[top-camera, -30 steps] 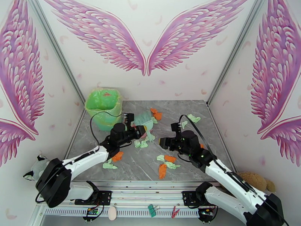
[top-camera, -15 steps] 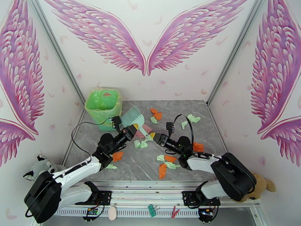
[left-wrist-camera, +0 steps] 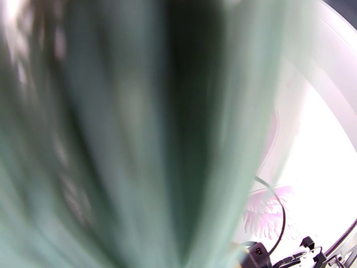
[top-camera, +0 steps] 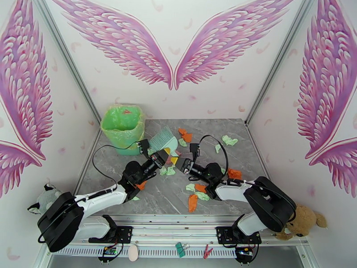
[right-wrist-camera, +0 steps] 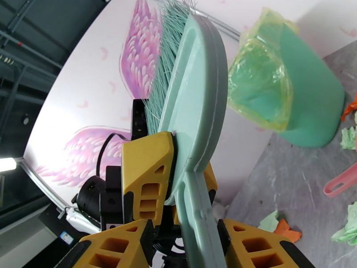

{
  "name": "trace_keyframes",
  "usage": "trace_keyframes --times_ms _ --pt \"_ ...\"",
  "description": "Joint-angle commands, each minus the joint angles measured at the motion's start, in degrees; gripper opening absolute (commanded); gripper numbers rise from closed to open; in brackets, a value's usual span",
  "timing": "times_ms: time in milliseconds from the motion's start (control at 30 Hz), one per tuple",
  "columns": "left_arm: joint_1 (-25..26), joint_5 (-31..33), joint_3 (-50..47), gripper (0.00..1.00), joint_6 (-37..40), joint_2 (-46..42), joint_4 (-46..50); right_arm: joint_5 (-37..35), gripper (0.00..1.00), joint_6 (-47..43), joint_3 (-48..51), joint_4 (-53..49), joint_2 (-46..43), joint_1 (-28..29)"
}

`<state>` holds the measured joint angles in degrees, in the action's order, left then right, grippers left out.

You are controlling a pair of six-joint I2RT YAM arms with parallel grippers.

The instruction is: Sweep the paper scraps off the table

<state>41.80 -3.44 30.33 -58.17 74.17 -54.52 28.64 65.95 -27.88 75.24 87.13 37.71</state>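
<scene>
Paper scraps, mint green and orange, lie scattered across the grey marbled surface, and from where I stand none of them looks gathered yet. In the far left corner stands a green bin with a plastic liner. Something small and pinkish sits at its mouth, but I cannot make out what it is. A couple of scraps lie partly under the left arm, toward the front left.

Just right of the bin, the left gripper is clenched on the teal hand brush, which looks lifted clear of the surface, not sweeping. Close beside it, the right gripper has its jaws on either side of the brush handle. In the right wrist view one finger seems to lie against the handle while a dark gap shows at the other, so I cannot tell whether it has a grip. My guess is that the brush is being passed from one arm to the other.

A pink dustpan handle lies on the surface nearby, with no gripper on it. Further right there are scraps at the back centre, two green ones toward the back right, an orange one beside the right arm, and a mixed cluster near the front centre.

I judge the sweeping barely begun: every scrap I can see has yet to be brushed up and carried off
</scene>
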Motion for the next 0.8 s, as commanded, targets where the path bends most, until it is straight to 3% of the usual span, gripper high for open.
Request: trace_keyframes --times_ms 0,433,767 --pt "0.2 1.9 0.5 0.0 1.5 0.6 -0.6 -1.2 0.38 -1.0 -1.2 3.4 -1.2 0.8" --pt "0.8 3.2 -1.3 0.0 0.9 -0.5 -2.1 -5.4 0.38 -4.4 1.6 3.3 -7.7 0.8" --pt "1.8 4.4 -1.4 0.0 0.7 0.1 -2.7 -5.9 0.29 -4.5 1.3 3.4 -9.7 0.8"
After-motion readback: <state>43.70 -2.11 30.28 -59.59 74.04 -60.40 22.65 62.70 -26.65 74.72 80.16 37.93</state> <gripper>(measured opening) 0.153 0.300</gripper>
